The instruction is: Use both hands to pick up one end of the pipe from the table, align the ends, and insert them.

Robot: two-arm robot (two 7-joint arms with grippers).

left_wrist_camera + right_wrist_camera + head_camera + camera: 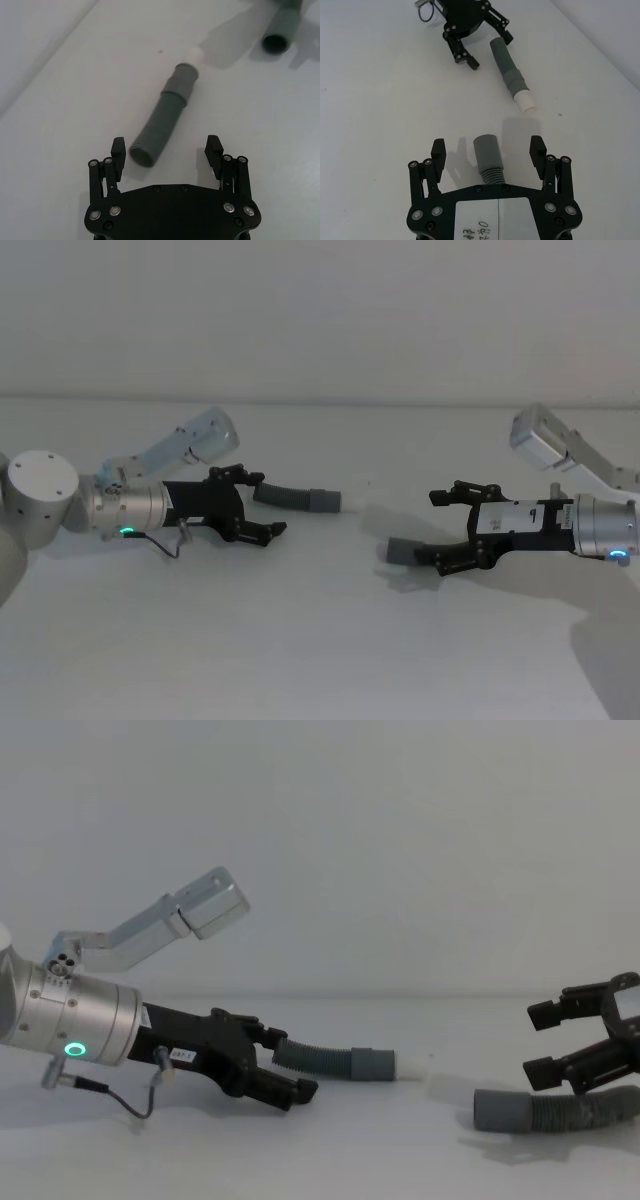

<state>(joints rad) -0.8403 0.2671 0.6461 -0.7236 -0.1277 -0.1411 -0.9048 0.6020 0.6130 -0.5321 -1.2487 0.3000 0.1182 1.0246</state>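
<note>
On the near right of the table [320, 670], the right gripper [428, 528] lay low over the white surface with its jaws spread wide, one finger on each side of the socket piece [492, 176]. That piece rested flat, its smooth grey cuff [485, 149] pointing out past the fingertips towards the other arm and its ribbed length running back under the palm. Nothing was clamped. The straddle looked like the set-up for a grasp just behind the cuff, which would leave the mouth free to take the plug.

Farther back and to the left, the left gripper [166, 146] sat the same way, fingers apart around the ribbed tail of the plug piece [162, 115], which lay nearer one finger than the other. Its white tip [195, 54] pointed towards the socket, well apart from it. Both pieces lay roughly end to end, so once the jaws closed, lifting and a modest alignment seemed to be what remained.
</note>
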